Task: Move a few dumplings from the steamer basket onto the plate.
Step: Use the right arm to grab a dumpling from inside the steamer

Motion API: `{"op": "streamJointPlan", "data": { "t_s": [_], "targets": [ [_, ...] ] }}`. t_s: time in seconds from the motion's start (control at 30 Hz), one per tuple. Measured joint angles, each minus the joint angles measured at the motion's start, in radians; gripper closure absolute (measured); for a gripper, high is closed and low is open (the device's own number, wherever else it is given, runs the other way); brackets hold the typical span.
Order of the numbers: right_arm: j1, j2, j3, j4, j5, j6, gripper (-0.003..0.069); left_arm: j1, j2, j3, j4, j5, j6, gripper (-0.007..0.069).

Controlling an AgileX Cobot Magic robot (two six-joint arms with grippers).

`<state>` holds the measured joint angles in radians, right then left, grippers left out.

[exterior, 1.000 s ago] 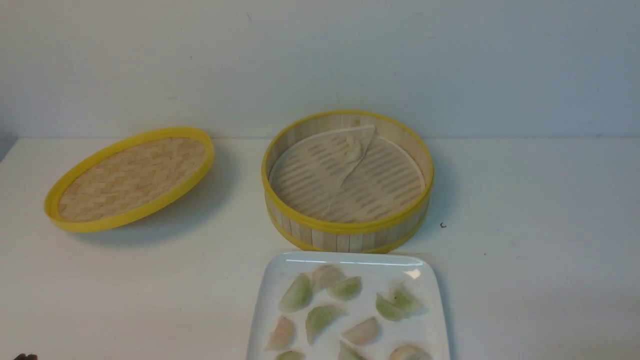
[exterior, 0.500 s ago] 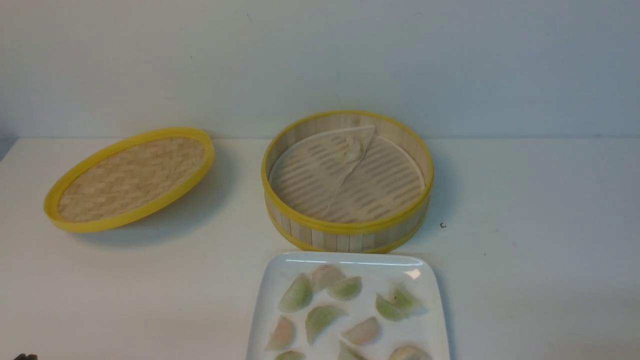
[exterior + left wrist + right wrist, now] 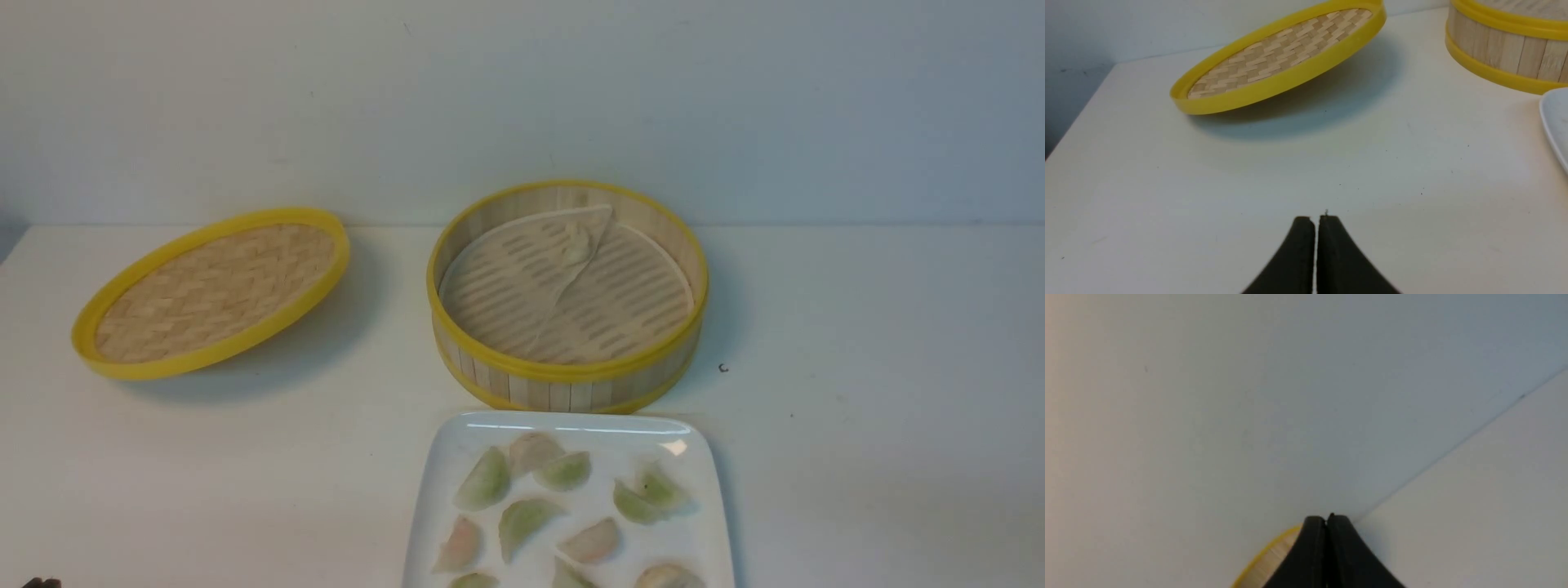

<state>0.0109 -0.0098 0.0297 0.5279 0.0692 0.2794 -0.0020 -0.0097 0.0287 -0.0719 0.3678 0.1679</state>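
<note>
Several pleated green and pinkish crescent dumplings (image 3: 522, 518) lie on the white plate (image 3: 571, 423) at the table's (image 3: 857, 327) near edge, long axes slanting variously; one cream dumpling (image 3: 577, 242) sits in the yellow-rimmed bamboo steamer basket (image 3: 563, 384) behind. Both left fingers (image 3: 1302, 253) and right fingers (image 3: 1310, 547) are pressed together, empty.

Yellow-rimmed steamer basket (image 3: 563, 385) with pale slats, herringbone-woven yellow-rimmed lid (image 3: 214, 290), white plate (image 3: 571, 425), green and pinkish dumplings (image 3: 522, 518).

Found wide bare table (image 3: 882, 343) right of the steamer basket (image 3: 563, 384); saw tilted lid (image 3: 214, 292) blocking left, plate (image 3: 571, 425) crowding just beside its near wall.
</note>
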Motion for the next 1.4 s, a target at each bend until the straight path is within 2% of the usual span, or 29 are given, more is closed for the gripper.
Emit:
{"op": "streamJointPlan", "data": {
  "t_s": [0.13,0.3,0.4,0.57,0.73,0.83,1.07,1.23,1.4],
  "targets": [
    [0.0,0.0,0.0,0.084,-0.037,0.0,0.0673,0.0,0.0,0.0,0.0,0.0,0.0,0.0631],
    [0.0,0.0,-0.005,0.103,-0.104,0.008,0.0673,0.0,0.0,0.0,0.0,0.001,0.0,0.0631],
    [0.0,0.002,-0.082,0.091,-0.034,-0.02,0.0673,0.0,0.0,0.0,0.0,0.001,0.0,0.0631],
    [0.0,0.139,-0.307,-0.002,0.175,-0.125,0.0673,0.0,0.0,0.0,0.0,0.001,0.0,0.0631],
    [0.0,0.49,-0.637,-0.121,0.544,-0.279,0.0673,0.0,0.0,0.0,0.0,0.003,0.0,0.0631],
    [0.0,0.713,-0.782,-0.168,0.679,-0.333,0.0673,0.0,0.0,0.0,0.0,0.003,0.0,0.0631],
    [0.019,1.11,-1.088,-0.155,0.791,-0.387,0.0672,0.0,0.0,0.0,0.0,0.003,0.0,0.0631],
    [0.122,1.319,-1.302,-0.158,0.831,-0.387,0.067,0.0,0.0,0.0,0.0,0.003,0.0,0.0631],
    [0.214,1.554,-1.566,-0.216,0.949,-0.311,0.0669,0.0,0.0,0.0,0.0,0.003,0.0,0.0631]
  ]
}}
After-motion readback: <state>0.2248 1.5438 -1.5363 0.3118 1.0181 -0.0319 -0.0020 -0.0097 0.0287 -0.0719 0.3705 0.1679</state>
